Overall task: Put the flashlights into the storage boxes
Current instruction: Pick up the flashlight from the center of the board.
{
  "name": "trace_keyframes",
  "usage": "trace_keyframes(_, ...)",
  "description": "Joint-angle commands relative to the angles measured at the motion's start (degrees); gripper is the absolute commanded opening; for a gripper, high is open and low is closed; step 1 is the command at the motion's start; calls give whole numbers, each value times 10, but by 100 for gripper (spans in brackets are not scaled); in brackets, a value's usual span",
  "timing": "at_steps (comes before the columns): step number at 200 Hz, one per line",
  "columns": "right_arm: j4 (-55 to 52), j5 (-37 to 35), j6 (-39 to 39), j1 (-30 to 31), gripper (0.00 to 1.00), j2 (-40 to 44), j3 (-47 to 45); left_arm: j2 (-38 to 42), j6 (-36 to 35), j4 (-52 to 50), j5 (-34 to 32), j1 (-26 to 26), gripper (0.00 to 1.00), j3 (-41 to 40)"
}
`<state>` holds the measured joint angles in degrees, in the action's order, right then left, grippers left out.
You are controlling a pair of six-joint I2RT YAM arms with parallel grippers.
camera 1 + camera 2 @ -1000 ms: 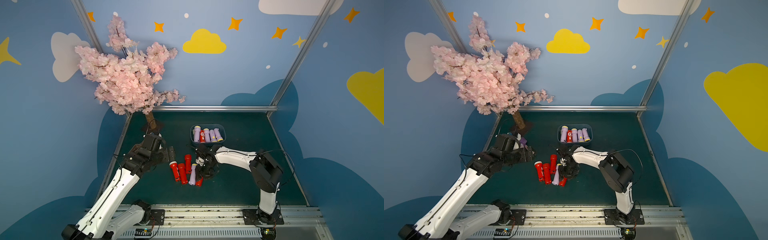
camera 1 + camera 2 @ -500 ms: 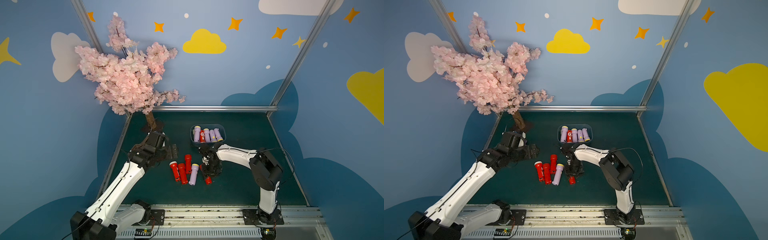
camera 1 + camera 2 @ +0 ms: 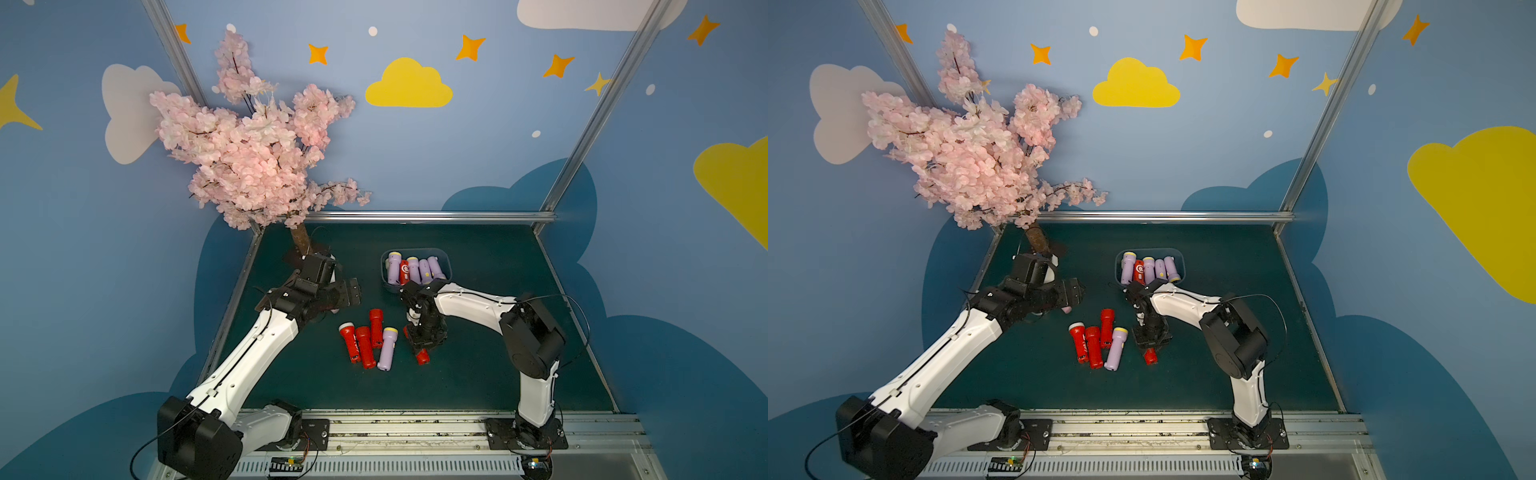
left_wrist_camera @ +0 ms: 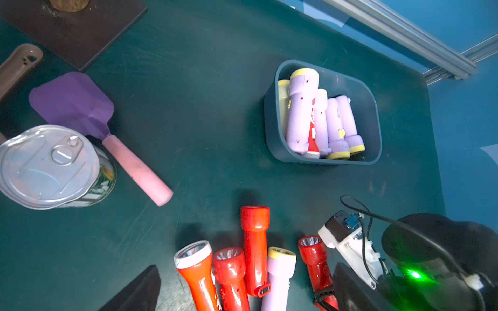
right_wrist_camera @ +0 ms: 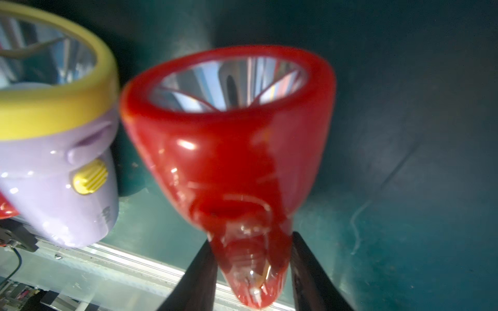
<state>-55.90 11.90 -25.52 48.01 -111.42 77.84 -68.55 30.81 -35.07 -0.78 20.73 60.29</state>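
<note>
The slate-blue storage box (image 3: 445, 261) (image 3: 1180, 261) (image 4: 271, 126) holds several lavender flashlights (image 4: 300, 107) and a red one. On the mat lie three red flashlights (image 3: 364, 347) (image 3: 1094, 347) (image 4: 254, 242) and a lavender one (image 3: 386, 347) (image 5: 54, 161), side by side. A little to their right, my right gripper (image 3: 424, 338) (image 3: 1152, 336) (image 5: 252, 269) points straight down. Its dark fingers (image 5: 199, 277) press both sides of another red flashlight (image 3: 421, 356) (image 5: 229, 134) that lies on the mat. My left gripper (image 3: 353, 291) (image 4: 245, 296) hovers open and empty left of the group.
A pink blossom tree (image 3: 257, 153) stands at the back left corner on a dark base (image 4: 75, 29). A tin can (image 4: 51, 167), a purple spatula with a pink handle (image 4: 107, 129) and a brown handle (image 4: 16, 64) lie under the left arm. A metal rail (image 3: 395, 428) runs along the front.
The right gripper slid the red flashlight rightward away from the lavender one, and its jaws narrowed onto it. The left gripper drew back and a little right, still open.
</note>
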Motion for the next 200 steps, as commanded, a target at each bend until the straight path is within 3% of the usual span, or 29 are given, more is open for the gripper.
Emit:
trace_keyframes(1,-17,-1,21,-4,44,-17,11,-2,-5,15,8,-3,99,11)
trace_keyframes(31,-17,0,32,-6,42,-20,3,1,3,18,6,-3,99,6)
trace_keyframes(66,-19,0,42,-14,32,-10,-5,7,8,15,-3,-3,99,5)
trace_keyframes(117,-66,-18,48,-27,29,60,10,15,17,18,-11,-3,99,0)
trace_keyframes(162,-127,-59,74,-60,30,102,88,31,25,30,-27,-3,100,-19)
trace_keyframes(200,-149,-84,110,-104,30,57,188,44,29,40,-42,-3,99,-35)
